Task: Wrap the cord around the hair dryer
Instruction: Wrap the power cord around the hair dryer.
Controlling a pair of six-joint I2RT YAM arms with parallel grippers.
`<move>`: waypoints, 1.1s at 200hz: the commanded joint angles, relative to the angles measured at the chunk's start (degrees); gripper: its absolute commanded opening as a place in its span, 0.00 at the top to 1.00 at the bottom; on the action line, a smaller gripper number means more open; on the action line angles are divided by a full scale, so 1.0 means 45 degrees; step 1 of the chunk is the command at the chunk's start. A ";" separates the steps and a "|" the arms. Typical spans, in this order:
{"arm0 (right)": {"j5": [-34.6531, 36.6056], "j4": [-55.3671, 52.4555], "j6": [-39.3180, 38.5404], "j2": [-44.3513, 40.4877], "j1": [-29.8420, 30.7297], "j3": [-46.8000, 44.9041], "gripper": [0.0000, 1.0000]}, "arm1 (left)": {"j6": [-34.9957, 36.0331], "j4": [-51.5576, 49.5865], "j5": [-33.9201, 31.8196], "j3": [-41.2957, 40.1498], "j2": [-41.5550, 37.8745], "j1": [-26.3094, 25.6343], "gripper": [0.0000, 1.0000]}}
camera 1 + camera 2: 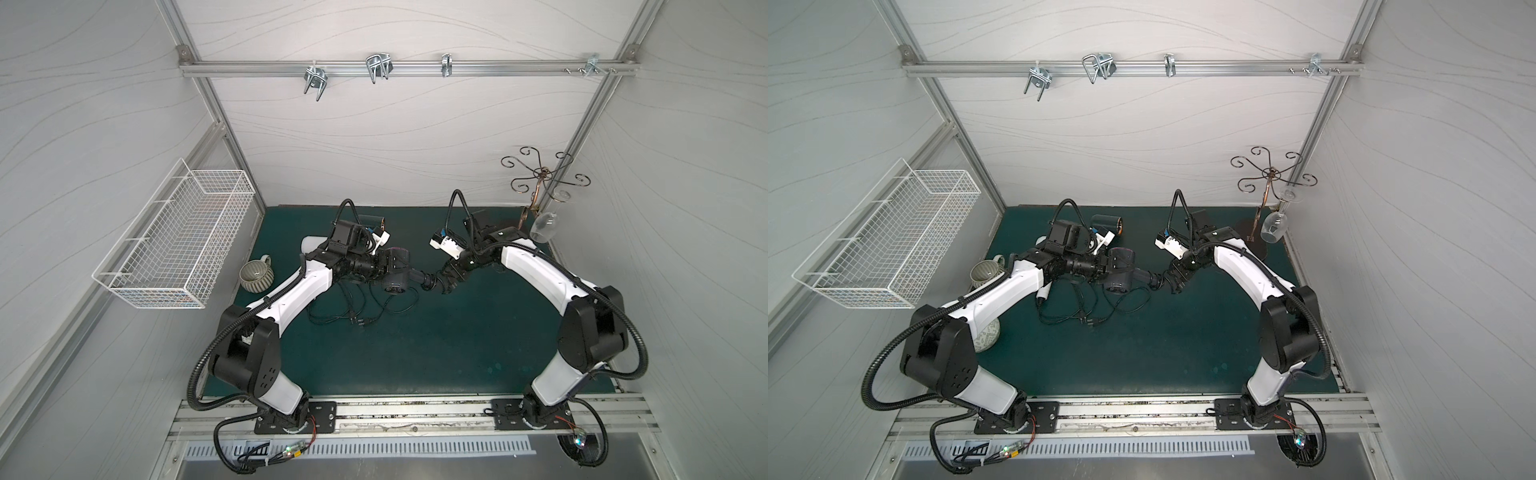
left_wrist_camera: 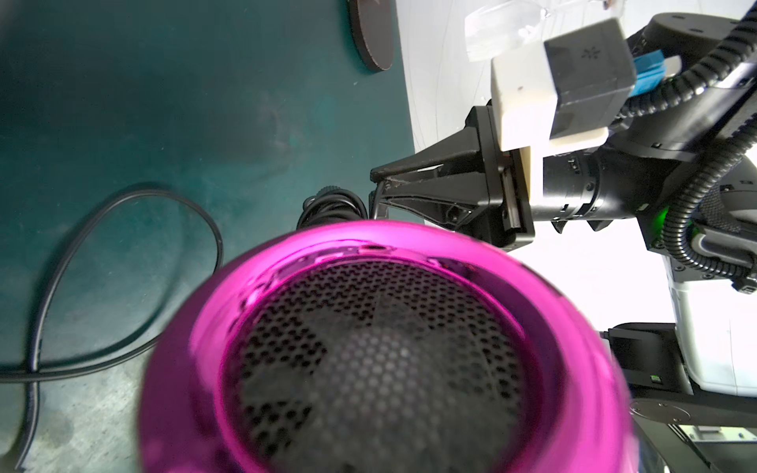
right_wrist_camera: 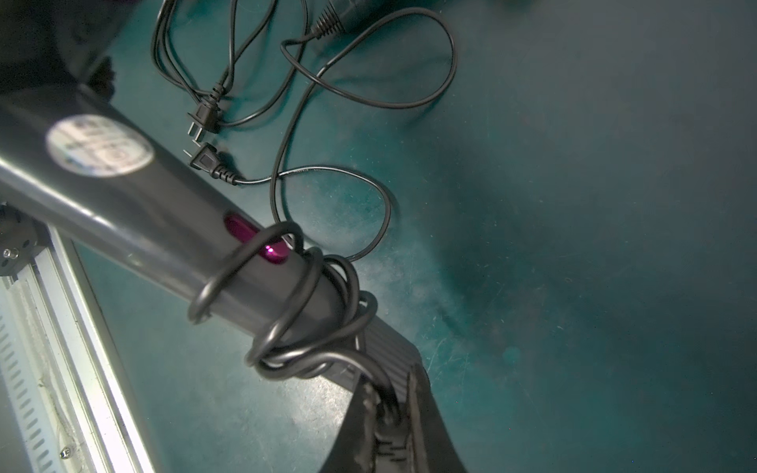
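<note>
Left fingers (image 1: 1118, 264) hug the round pink hair dryer (image 2: 377, 352); its grey handle (image 3: 164, 229) points at the right fingers (image 3: 430, 426), pinching the black cord (image 3: 286, 362).

The left arm (image 1: 291, 299) and the right arm (image 1: 536, 266) share one build: glossy white shell links joined by bulky matt black joint housings (image 1: 249, 357), one dotted with small round holes. A black ribbed cable conduit (image 1: 193, 376) runs along each arm. Each base is a flat black mounting plate (image 1: 324, 411) with screw heads, with thin red and black wires (image 1: 311, 436) beside it. The right wrist carries a boxy white-and-grey camera (image 2: 565, 82) with a blue plug (image 2: 648, 76), and a green light (image 2: 660, 216) glows nearby. The right gripper (image 2: 372, 186) has black tapered fingers.
</note>
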 commanded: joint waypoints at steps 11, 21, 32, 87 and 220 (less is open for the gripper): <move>-0.0349 0.1182 -0.0672 0.0297 0.0006 -0.0266 1.00 | -0.0460 0.0264 0.2271 0.1066 -0.0016 -0.0443 1.00; -0.0364 0.1272 -0.0794 0.0311 -0.0031 -0.0397 1.00 | -0.0477 0.0128 0.2286 0.1067 0.0037 -0.0462 1.00; -0.0358 0.1313 -0.0861 0.0371 -0.0056 -0.0476 1.00 | -0.0520 0.0097 0.2362 0.1030 0.0097 -0.0463 1.00; -0.0428 0.1172 -0.0971 0.0731 -0.0075 -0.0401 0.86 | -0.0989 0.0178 0.2543 0.1060 0.0333 -0.0463 1.00; -0.0464 0.0943 -0.0898 0.1493 -0.0009 -0.0268 0.64 | -0.2395 0.0668 0.2734 0.0596 0.0872 -0.0463 1.00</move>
